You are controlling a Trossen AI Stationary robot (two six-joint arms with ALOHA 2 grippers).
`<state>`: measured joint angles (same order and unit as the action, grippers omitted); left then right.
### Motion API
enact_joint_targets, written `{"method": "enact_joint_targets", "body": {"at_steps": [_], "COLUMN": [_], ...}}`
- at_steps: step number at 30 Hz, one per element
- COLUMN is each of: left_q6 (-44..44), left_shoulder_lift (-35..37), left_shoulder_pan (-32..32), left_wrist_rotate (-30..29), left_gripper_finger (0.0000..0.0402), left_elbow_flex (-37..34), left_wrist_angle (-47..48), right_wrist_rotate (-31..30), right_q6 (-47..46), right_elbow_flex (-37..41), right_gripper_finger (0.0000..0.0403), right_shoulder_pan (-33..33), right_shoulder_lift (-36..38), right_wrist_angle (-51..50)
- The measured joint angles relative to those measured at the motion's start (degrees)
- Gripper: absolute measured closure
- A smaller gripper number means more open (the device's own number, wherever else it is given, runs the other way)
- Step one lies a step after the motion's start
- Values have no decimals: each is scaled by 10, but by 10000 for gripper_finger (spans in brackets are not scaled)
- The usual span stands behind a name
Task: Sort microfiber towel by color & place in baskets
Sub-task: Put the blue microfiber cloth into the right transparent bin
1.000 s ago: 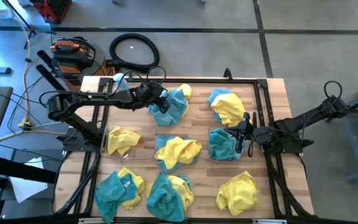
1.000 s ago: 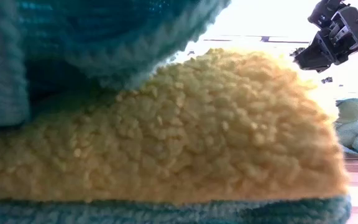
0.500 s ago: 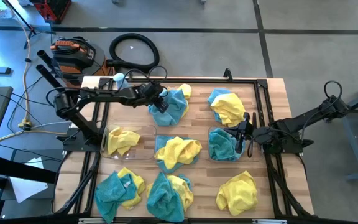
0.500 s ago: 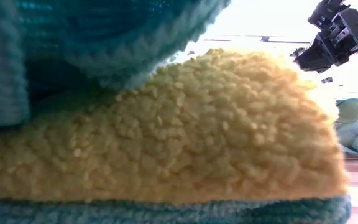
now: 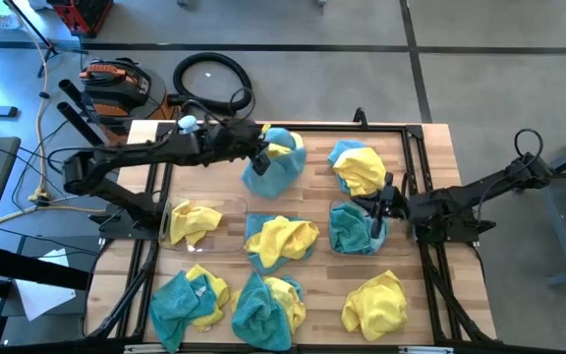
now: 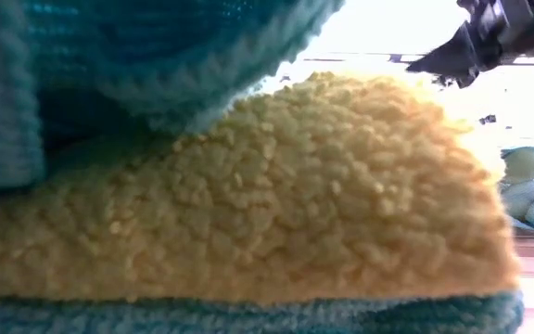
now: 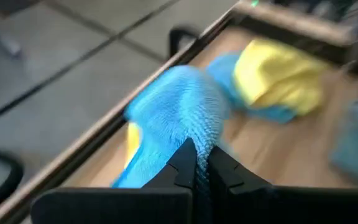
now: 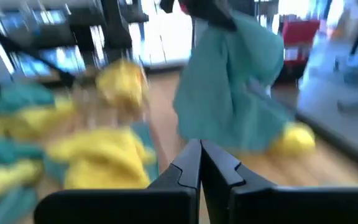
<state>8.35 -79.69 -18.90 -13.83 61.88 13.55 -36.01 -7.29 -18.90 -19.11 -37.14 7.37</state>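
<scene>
Yellow and teal microfiber towels lie in heaps over the wooden table. My left gripper (image 5: 260, 157), at the far middle, is shut on a teal towel (image 5: 277, 167) that hangs below it above a yellow towel (image 8: 297, 138). My right gripper (image 5: 381, 209) is shut with nothing in it, over the right basket (image 5: 337, 211), which holds a teal towel (image 5: 350, 232). The left basket (image 5: 168, 236) holds a yellow towel (image 5: 193, 220). The low view is almost filled by a yellow towel (image 6: 248, 204) and a teal one (image 6: 137, 56) close to the camera. My left gripper pinches the teal towel between its two fingers at a bunched upper part (image 7: 194, 134); one layer or several, I cannot tell. The towel hangs slack below the fingers (image 8: 229, 93). Whether its lower end still rests on the table, I cannot tell.
More mixed heaps lie at the far right (image 5: 359, 167), in the middle (image 5: 280, 239) and along the near edge (image 5: 189, 298), (image 5: 269, 303), (image 5: 375, 302). A black frame (image 5: 413, 147) rims the table. A hose coil (image 5: 209, 79) and a power tool case (image 5: 116, 81) lie on the floor beyond.
My left gripper has shut on the teal towel at the far middle heap and gone up with it. The towel now hangs gathered below the fingers, and the yellow towel under it has stayed on the table. My right gripper has risen a little over the right basket.
</scene>
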Motion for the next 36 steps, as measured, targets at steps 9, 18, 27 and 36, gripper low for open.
{"method": "enact_joint_targets", "body": {"at_steps": [9,18,27,36], "left_q6": [-24,-64,-86,-86], "left_shoulder_lift": [-22,-133,-183,-183], "left_shoulder_pan": [88,124,126,126], "left_wrist_rotate": [37,38,73,74], "left_gripper_finger": [401,401,401,385], "left_elbow_flex": [116,240,337,336], "left_wrist_angle": [25,35,34,34], "right_wrist_rotate": [10,107,129,131], "right_q6": [205,226,182,178], "right_elbow_flex": [-44,-143,-203,-226], "right_gripper_finger": [284,174,173,369], "right_shoulder_pan": [47,130,185,204], "right_shoulder_lift": [-49,-182,-300,-341], "right_wrist_angle": [179,174,142,126]}}
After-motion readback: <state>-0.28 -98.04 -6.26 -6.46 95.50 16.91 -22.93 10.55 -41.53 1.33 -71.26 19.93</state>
